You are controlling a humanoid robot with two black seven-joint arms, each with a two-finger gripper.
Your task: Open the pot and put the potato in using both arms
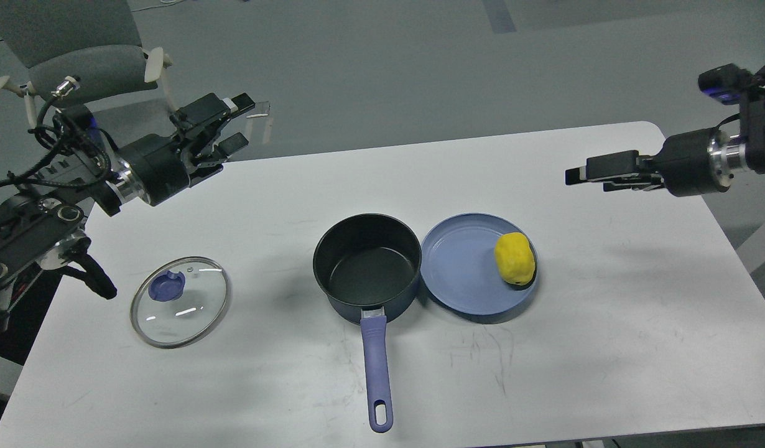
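On the white desk, the pot stands open and empty; its round glass lid lies flat, well left of it. Right of the pot, touching it, a shallow blue plate holds the lumpy yellow potato, which is left to move. Left claw hangs spread; right claw spread too, both empty.

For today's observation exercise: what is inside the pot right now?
Nothing: the pot stands uncovered, showing bare black floor. The near inner wall is hidden by its rim. The potato lies on the plate.
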